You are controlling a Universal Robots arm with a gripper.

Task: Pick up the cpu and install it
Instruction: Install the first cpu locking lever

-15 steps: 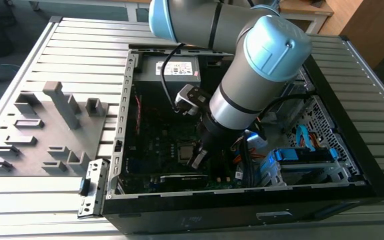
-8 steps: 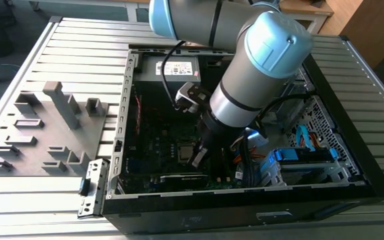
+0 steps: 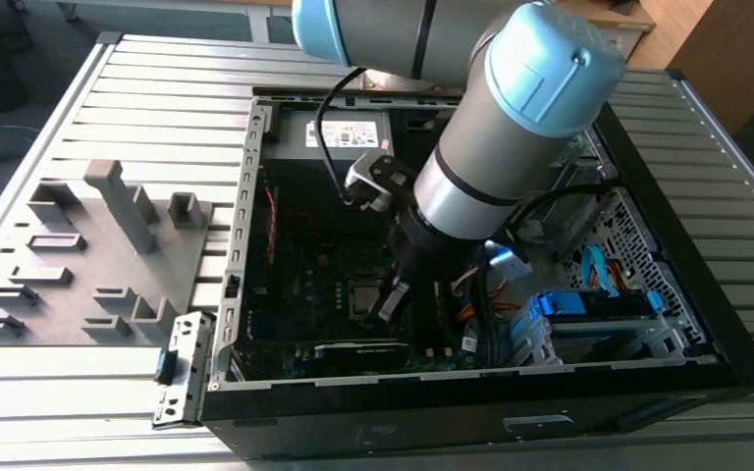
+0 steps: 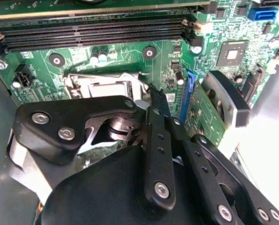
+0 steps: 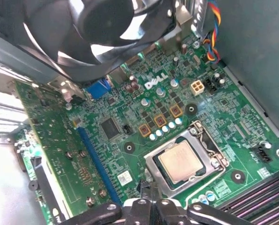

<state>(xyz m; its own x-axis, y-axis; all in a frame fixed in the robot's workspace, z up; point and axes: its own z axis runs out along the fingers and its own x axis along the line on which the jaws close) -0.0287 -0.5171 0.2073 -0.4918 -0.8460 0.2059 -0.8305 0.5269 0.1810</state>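
- Slatted grey metal table [image 3: 154, 88] carries an open black computer case [image 3: 691, 324]; on the exterior view's left of the case lies a grey moulded parts tray [image 3: 76, 265].
- My arm [image 3: 509, 137] reaches down into the case from above, and my gripper [image 3: 391, 299] hangs low over the green motherboard [image 5: 144, 117].
- The cpu [image 5: 181, 161], a square chip with a pale silvery top, lies flat in the silver socket frame [image 5: 151, 166] on the motherboard. It looks seated level inside the frame, with the frame's border showing all round it.
- In the first wrist view the cpu sits just beyond my fingertips [image 5: 151, 206], near them but apart; I touch neither it nor the frame.
- In the second wrist view my black fingers [image 4: 156, 136] stand over the near edge of the socket frame [image 4: 99, 84] and hide part of it.
- My fingers hold nothing. They appear drawn close together, though how narrow the gap is I cannot tell.
- Beside the socket run long black memory slots [image 4: 92, 33]; a blue connector slot [image 5: 97, 164] lies on its other side.
- A black fan [image 5: 92, 23] sits above the board in the first wrist view.
- Blue drive brackets [image 3: 593, 304] stand at the exterior view's right inside the case.
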